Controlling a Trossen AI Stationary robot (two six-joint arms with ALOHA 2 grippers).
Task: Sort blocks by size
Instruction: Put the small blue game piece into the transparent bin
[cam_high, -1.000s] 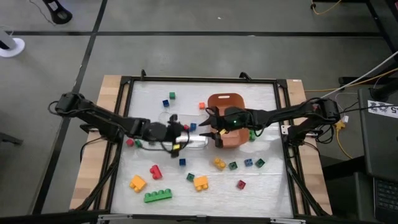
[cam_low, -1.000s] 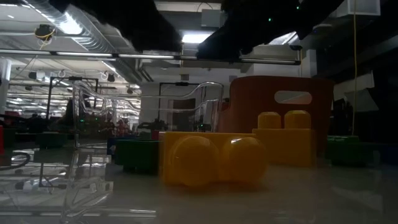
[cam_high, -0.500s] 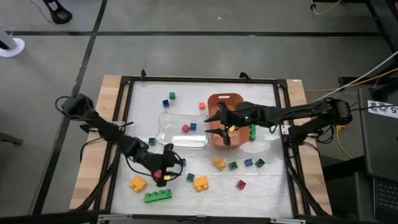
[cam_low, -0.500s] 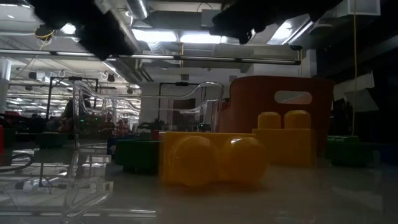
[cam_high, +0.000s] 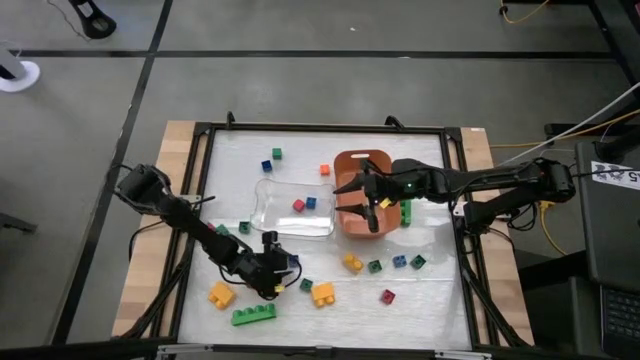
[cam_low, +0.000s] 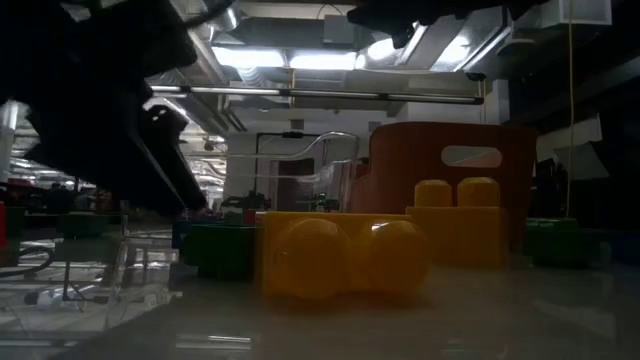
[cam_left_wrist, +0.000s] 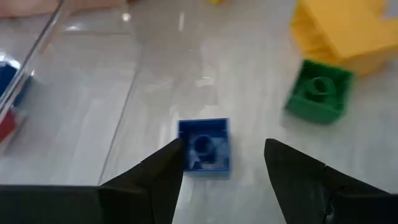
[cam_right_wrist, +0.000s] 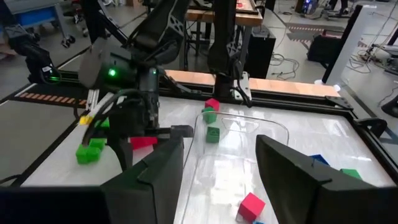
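Just two blocks (cam_high: 303, 204) in tray (cam_high: 270, 222)

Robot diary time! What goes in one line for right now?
left gripper: open, low over small blue block | right gripper: open, empty, above orange bin | clear tray: red and blue small blocks inside

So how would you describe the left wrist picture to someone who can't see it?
The left gripper hangs open just above a small blue block on the white table. A green block and a yellow block lie beyond it, and the clear tray edges one side.
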